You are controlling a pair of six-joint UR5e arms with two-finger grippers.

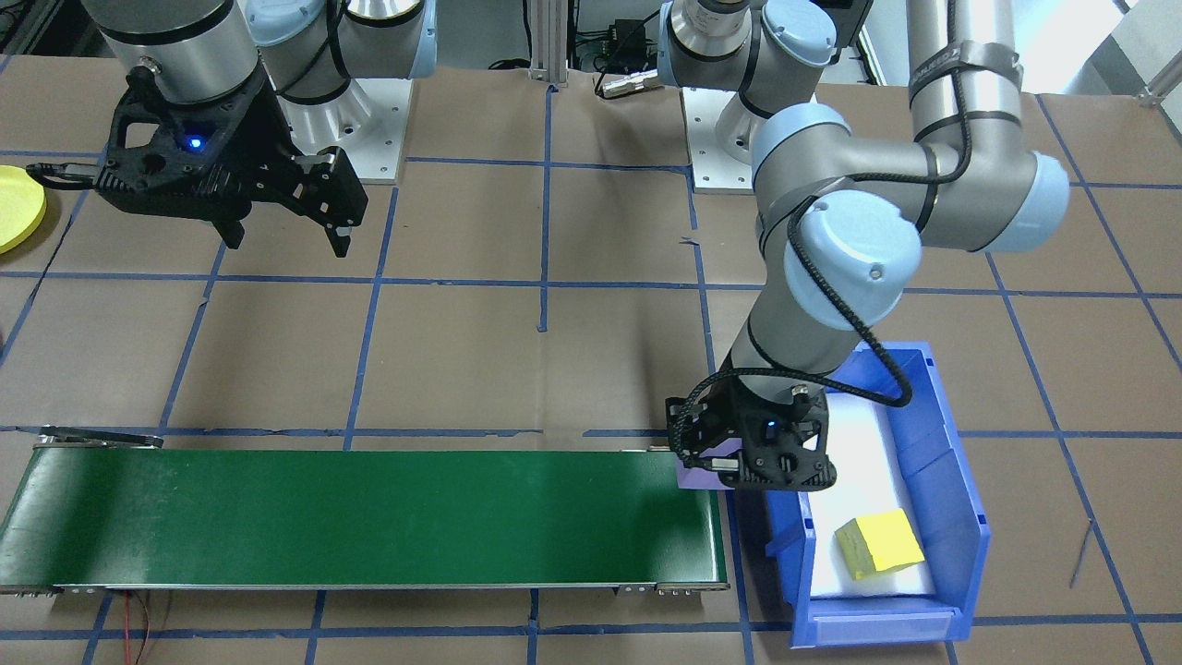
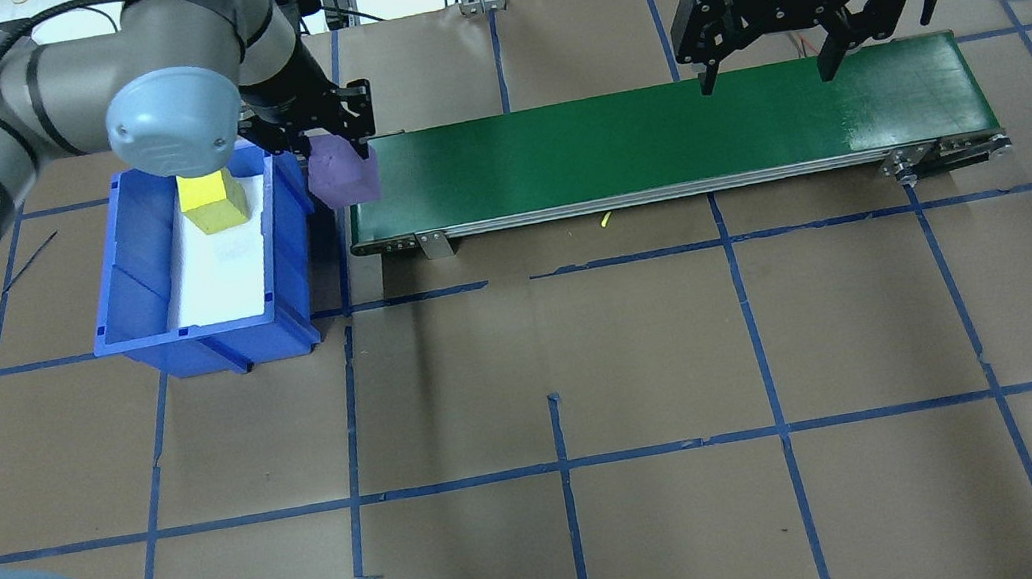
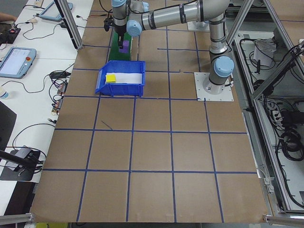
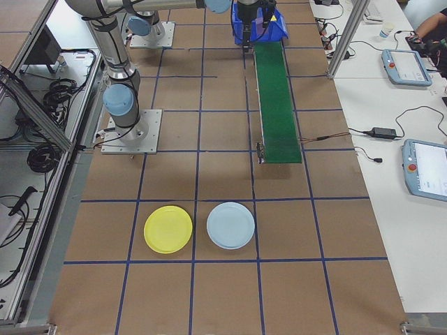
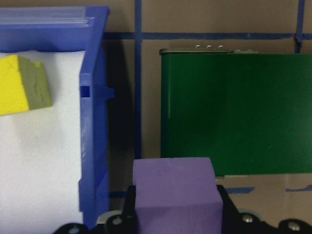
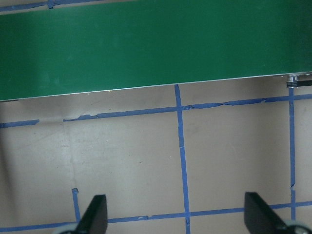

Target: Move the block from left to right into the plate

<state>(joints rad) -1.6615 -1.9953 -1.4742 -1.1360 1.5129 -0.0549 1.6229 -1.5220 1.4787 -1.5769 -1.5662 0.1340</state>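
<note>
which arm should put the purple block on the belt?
Left. The left gripper already grips the purple block at the green belt end beside the blue bin. The right gripper hangs open.

Worktop (image 3: 152,156) surfaced in brown board, divided into squares by blue tape lines (image 2: 561,465). Aluminium frame posts (image 3: 69,23) stand at its edges. A white side bench (image 4: 391,125) carries tablets (image 4: 426,167) and loose cables (image 4: 349,136). Lighting is even.
</note>
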